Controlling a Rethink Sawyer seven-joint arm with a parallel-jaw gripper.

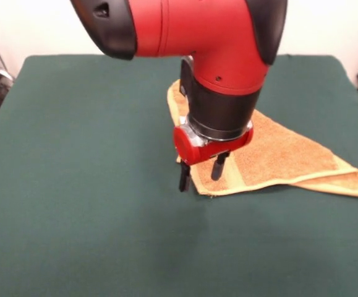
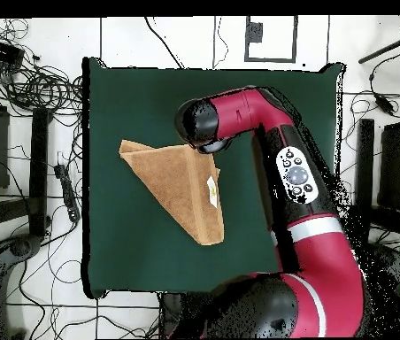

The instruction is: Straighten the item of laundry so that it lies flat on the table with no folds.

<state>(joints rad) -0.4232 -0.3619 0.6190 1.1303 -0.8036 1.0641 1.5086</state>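
The item of laundry [image 1: 284,154] is a golden-orange towel folded over into a rough triangle on the green table [image 1: 73,198]. In the front view one point reaches right and a woven band shows near its front edge. My gripper [image 1: 200,173] hangs open just over the towel's front left corner: one black finger [image 1: 183,177] is at the towel's edge and the other stands over the cloth. I see nothing held between them. From overhead the towel [image 2: 181,181] shows a small white tag [image 2: 212,188]. There the arm's wrist [image 2: 205,131] covers the gripper at the towel's upper corner.
The red arm [image 2: 301,177] runs down the table's right side in the overhead view. Cables and equipment [image 2: 26,80] lie on the floor around the table. Bare green cloth [image 2: 133,257] surrounds the towel.
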